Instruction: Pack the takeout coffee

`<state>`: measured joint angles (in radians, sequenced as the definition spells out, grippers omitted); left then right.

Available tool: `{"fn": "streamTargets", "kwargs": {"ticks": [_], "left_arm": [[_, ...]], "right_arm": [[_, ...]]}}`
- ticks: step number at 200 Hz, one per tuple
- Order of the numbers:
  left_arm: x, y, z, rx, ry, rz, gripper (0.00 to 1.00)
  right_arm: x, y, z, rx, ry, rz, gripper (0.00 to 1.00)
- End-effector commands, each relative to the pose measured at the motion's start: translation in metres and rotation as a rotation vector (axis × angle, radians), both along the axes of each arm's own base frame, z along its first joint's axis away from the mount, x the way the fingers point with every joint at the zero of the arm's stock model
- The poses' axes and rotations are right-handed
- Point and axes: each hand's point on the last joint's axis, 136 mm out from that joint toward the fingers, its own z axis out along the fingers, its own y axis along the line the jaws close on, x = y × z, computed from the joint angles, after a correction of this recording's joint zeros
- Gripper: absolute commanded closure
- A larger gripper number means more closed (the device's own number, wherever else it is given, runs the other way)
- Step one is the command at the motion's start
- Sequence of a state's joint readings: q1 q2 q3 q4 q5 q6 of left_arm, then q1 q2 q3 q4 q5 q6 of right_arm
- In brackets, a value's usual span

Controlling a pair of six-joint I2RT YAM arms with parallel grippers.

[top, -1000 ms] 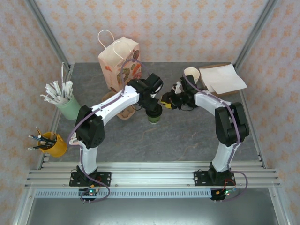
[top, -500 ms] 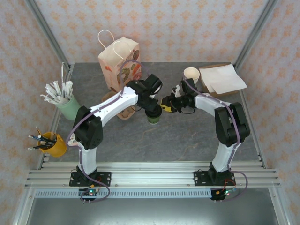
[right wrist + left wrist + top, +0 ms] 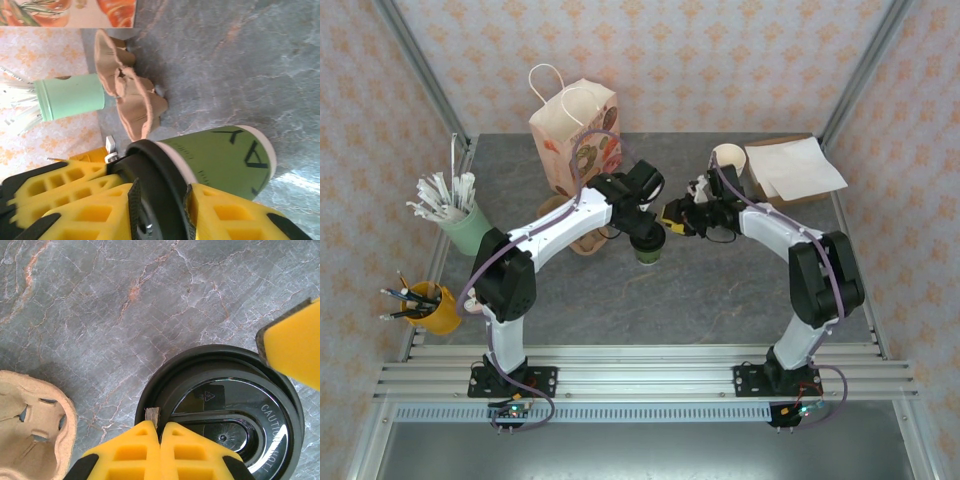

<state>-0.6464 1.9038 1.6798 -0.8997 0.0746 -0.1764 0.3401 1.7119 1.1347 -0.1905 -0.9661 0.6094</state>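
Observation:
The takeout coffee is a dark-green paper cup [image 3: 648,250] standing upright mid-table, with its black lid [image 3: 225,410] seated on top. My left gripper [image 3: 160,426] is shut, its yellow tips resting on the lid's near rim. My right gripper [image 3: 160,200] comes in from the right and is part open around the lid's edge [image 3: 155,185], one finger [image 3: 60,205] over the top and the other finger [image 3: 235,215] under the rim against the cup wall [image 3: 225,155]. In the top view the left gripper [image 3: 645,228] is over the cup and the right gripper [image 3: 670,214] is beside it.
A tan pulp cup carrier [image 3: 582,232] lies just left of the cup. A printed paper bag [image 3: 575,130] stands behind it. A mint cup of white sticks [image 3: 460,225] and a yellow pen cup [image 3: 430,305] are at the left; a cream-rimmed cup [image 3: 728,158] and flat paper [image 3: 795,168] are at the back right.
The right arm's elbow has swung out to the right and its gripper has risen slightly. The left arm and the cup have stayed put.

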Motion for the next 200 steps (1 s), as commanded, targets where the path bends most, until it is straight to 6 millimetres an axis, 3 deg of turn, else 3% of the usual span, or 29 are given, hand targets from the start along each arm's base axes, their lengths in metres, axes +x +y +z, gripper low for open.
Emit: {"fn": "streamTargets", "kwargs": {"ticks": [1, 94, 127, 165, 200], "left_arm": [[-0.011, 0.004, -0.019, 0.029, 0.067, 0.000, 1.00], [-0.012, -0.003, -0.025, -0.002, 0.074, -0.012, 1.00], [-0.011, -0.004, -0.025, -0.007, 0.070, -0.024, 1.00], [-0.009, -0.004, -0.025, -0.003, 0.060, -0.025, 1.00], [-0.009, -0.008, -0.027, -0.031, 0.058, -0.015, 1.00]], "right_arm": [[-0.008, 0.007, 0.003, 0.026, 0.000, 0.024, 0.66], [-0.020, 0.003, -0.041, -0.058, 0.094, 0.020, 0.69], [-0.024, 0.002, -0.039, -0.087, 0.074, 0.048, 0.68], [-0.026, 0.008, -0.022, -0.050, 0.038, 0.088, 0.67], [-0.041, 0.013, -0.034, -0.057, 0.083, 0.123, 0.67]]}}
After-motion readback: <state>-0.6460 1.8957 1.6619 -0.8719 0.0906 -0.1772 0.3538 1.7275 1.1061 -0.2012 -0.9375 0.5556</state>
